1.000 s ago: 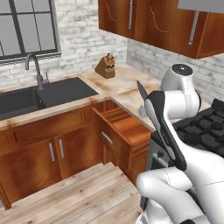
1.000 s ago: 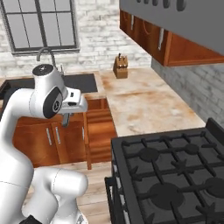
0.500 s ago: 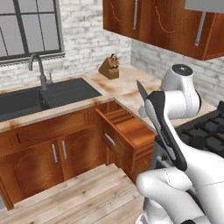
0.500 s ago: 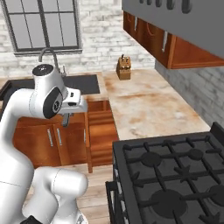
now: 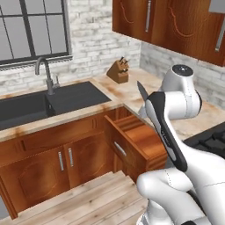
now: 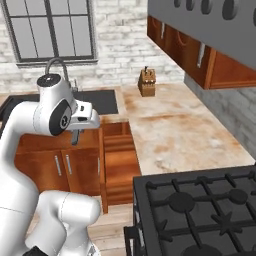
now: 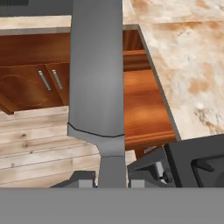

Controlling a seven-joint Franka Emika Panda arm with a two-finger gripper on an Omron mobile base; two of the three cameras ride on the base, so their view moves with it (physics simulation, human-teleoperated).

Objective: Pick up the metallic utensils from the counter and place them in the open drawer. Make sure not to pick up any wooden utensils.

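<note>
In the left base view the whole scene has slid as my base drives, bringing the open drawer (image 5: 134,136) to 6 o'clock of the knife (image 5: 142,91) I carry. In the right base view the drawer (image 6: 119,160) lies at 4 o'clock of my pincer (image 6: 76,136). In the hand view the pincer (image 7: 112,177) is clamped on the knife (image 7: 97,74), blade still left of the drawer's inside beside the bench (image 7: 188,57), so I must move across before release.

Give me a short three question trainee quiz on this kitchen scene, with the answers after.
1. True or false: the gripper is shut on the knife.
2. The drawer is: A) open, B) shut.
3. What stands on the counter by the brick wall?

Key: 1 true. 2 A. 3 the knife block.
</note>
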